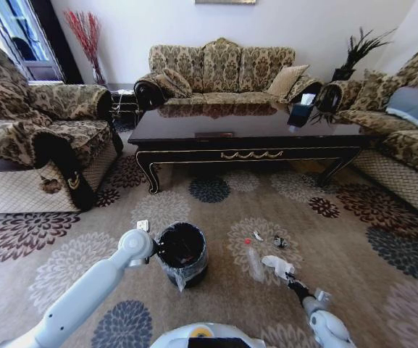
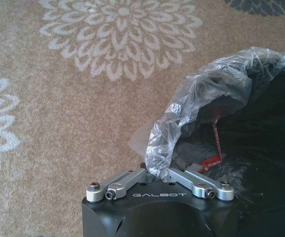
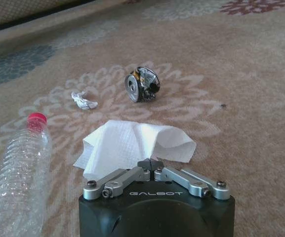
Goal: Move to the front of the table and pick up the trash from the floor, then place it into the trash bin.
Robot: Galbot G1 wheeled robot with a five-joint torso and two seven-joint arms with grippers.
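We face the table (image 1: 245,134) across the floor (image 1: 353,246), a sofa (image 1: 219,69) behind it and one (image 1: 35,138) (image 1: 404,123) at either end. The bin (image 1: 182,254) stands on the floor before the table, toward our left, and the left gripper (image 2: 158,170) sits at its rim, touching the liner (image 2: 201,98). Right of the bin lies the trash: a bottle (image 3: 16,173), with a tissue (image 3: 132,143) just beside it to the right. Beyond those, nearer the table, lie a scrap (image 3: 84,99) and a crushed can (image 3: 142,85), apart from each other. The right gripper (image 3: 151,165) touches the tissue's near edge.
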